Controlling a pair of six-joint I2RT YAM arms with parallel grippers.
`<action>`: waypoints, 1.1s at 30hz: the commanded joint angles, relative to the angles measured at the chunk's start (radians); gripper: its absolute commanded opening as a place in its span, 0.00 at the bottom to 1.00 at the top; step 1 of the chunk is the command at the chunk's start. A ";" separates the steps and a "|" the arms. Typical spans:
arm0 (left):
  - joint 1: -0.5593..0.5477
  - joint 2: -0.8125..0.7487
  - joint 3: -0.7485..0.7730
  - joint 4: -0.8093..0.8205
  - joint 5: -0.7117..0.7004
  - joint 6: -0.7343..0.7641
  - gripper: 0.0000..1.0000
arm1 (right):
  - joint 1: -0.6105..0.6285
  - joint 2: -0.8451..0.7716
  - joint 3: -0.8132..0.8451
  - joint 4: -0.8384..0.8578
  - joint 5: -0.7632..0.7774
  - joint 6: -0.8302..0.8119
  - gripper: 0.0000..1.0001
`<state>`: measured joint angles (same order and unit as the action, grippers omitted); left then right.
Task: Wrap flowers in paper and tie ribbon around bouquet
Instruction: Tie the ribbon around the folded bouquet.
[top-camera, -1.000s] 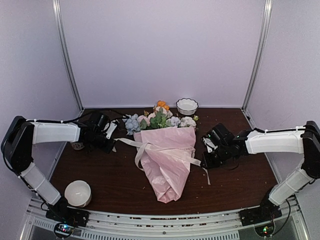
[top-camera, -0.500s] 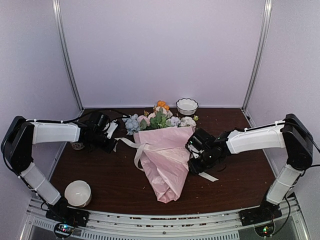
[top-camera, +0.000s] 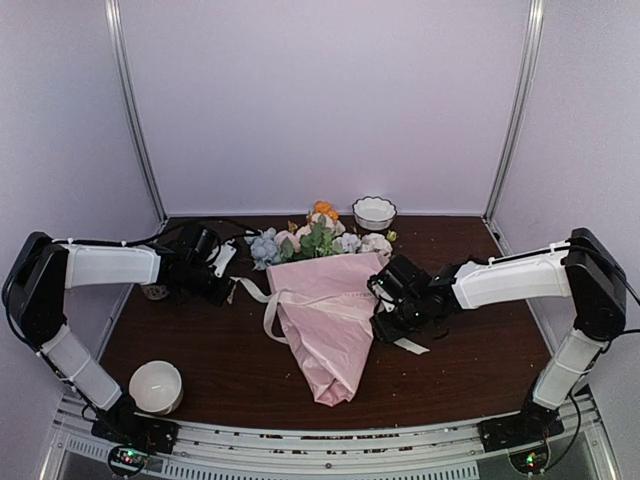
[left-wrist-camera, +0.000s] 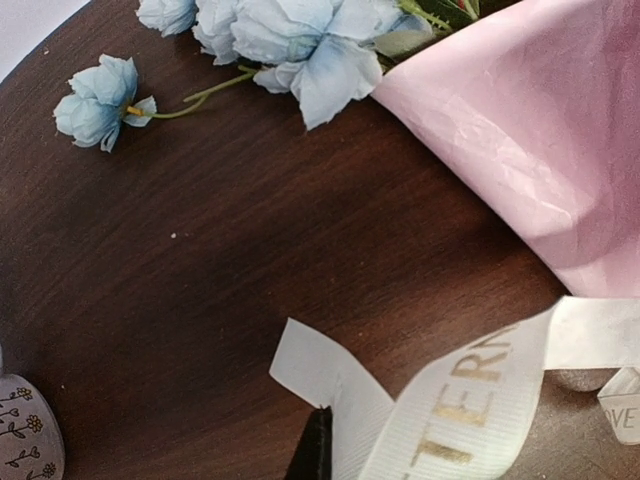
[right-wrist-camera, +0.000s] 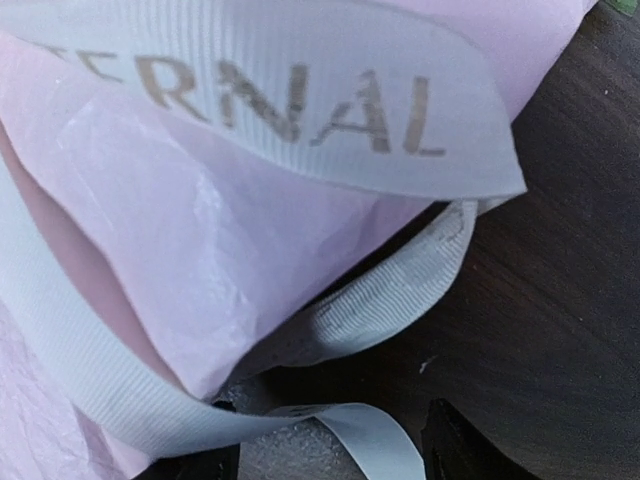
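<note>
Ribbon looped round bouquet, one end pinched in closed left gripper, other loose within open right gripper; loop liable to slacken without counter-pull, loosening paper.

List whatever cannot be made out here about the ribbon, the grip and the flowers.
- Whether the left gripper pinches the ribbon: left wrist view's bottom edge cuts off its fingers.
- Any knot in the ribbon: too small in the top view.
- The ribbon's full lettering: cut by the right wrist view's left edge.
- Lower stalks of the flowers: hidden inside the paper, every view.
</note>
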<state>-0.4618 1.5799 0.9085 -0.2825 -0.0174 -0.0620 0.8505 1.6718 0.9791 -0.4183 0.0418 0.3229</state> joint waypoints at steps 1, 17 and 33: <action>-0.001 -0.026 0.006 0.040 0.015 0.002 0.00 | -0.015 0.047 -0.008 0.091 -0.025 -0.034 0.62; 0.001 -0.039 0.004 0.048 0.004 -0.021 0.00 | -0.074 -0.048 -0.082 0.121 -0.044 -0.016 0.00; 0.009 -0.042 -0.002 0.061 0.020 -0.019 0.00 | -0.227 -0.063 -0.131 0.256 -0.406 -0.069 0.52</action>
<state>-0.4587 1.5578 0.9085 -0.2760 -0.0185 -0.0776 0.7033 1.6009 0.8825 -0.2882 -0.1413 0.2653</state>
